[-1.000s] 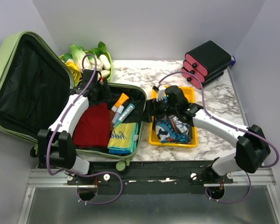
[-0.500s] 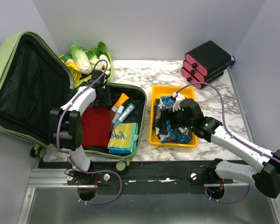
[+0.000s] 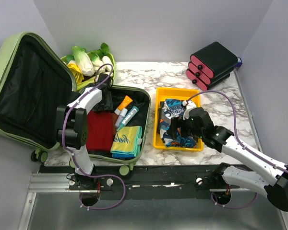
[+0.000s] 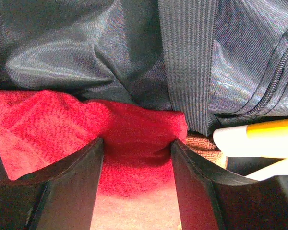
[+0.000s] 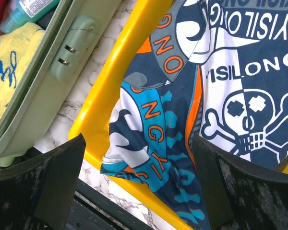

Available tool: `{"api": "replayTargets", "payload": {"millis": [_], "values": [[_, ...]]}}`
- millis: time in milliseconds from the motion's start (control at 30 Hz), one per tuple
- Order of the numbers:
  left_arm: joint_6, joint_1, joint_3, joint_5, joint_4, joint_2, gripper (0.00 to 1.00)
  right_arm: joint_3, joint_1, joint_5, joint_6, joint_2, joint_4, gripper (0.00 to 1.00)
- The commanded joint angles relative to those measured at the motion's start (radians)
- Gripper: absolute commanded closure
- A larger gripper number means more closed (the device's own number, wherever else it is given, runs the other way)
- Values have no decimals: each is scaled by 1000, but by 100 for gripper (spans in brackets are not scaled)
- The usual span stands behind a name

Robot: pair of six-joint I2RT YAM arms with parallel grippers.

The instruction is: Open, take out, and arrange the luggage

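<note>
Two halves of the luggage (image 3: pixel 29 91) lie open at table left: lid tipped back against the left wall, black lining showing; base flat on the marble table (image 3: pixel 221 100), still packed. Lock side of the base (image 5: pixel 53 91) sits just beside the yellow tray (image 3: pixel 158 140).

Black box w/ pink-red ends (image 3: pixel 213 62): far right corner, well apart from the tray.

Green basket of vegetables (image 3: pixel 89 60): behind the base, near the hinge.

Tray contents: patterned cloth (image 3: pixel 177 124), blue/white/orange w/ skull print, bunched, one corner up against the near tray rim in the right wrist view.

Base contents: red towel (image 3: pixel 98 132) on the left side; folded yellow towel (image 3: pixel 127 141) at near right; orange-capped tube (image 3: pixel 124 103) and teal bottle (image 3: pixel 129 114) side by side at the far right.

L gripper (image 4: pixel 134 146): inside the base at its far edge, fingers spread. Far edge of the red towel lies in the gap, up against the black lining and a webbing strap (image 4: pixel 187 57). Not pinched that I can see.

R gripper (image 5: pixel 139 163): above the tray's near half, fingers wide apart, holding nothing, patterned cloth directly below.
</note>
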Motion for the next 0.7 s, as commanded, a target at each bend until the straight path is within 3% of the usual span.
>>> {"api": "replayTargets", "payload": {"millis": [0, 100, 133, 233, 467, 667], "values": [[-19, 2, -15, 0, -23, 15, 39, -9, -1, 41, -9, -17, -9, 0], [-11, 2, -16, 28, -10, 9, 60, -11, -1, 46, -6, -11, -7, 0], [-14, 2, -15, 34, -9, 7, 77, -12, -1, 46, -4, -11, -7, 0], [-20, 2, -30, 72, 14, -28, 100, -12, -1, 47, -7, -16, -7, 0], [-68, 2, -73, 55, 39, -198, 100, -17, -1, 42, -21, -60, -17, 0], [-109, -15, -196, 0, 143, -436, 100, -43, -1, 39, -22, -112, -18, 0]]}}
